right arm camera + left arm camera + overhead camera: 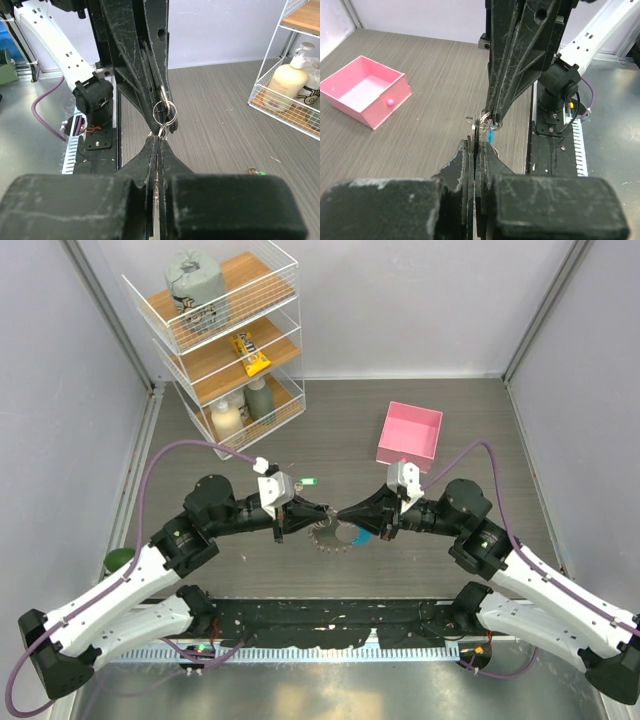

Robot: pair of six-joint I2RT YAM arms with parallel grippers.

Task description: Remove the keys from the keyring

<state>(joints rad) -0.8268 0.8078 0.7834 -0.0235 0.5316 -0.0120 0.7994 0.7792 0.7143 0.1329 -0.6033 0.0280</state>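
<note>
My two grippers meet tip to tip over the table's middle. The left gripper (322, 511) (477, 146) is shut on a flat silver key whose small split rings hang at its tip. The right gripper (345, 512) (160, 139) is shut on a thin ring of the keyring. Below the tips the keyring (352, 534) hangs with its blue band (362, 538) (491, 135). The keys (322, 538) form a jagged fringe on its left side.
A pink box (410, 435) (365, 92) stands open at the back right. A white wire shelf (225, 340) (290, 95) with bottles stands at the back left. A loose key with a green tag (308, 481) (254, 172) lies just behind the grippers.
</note>
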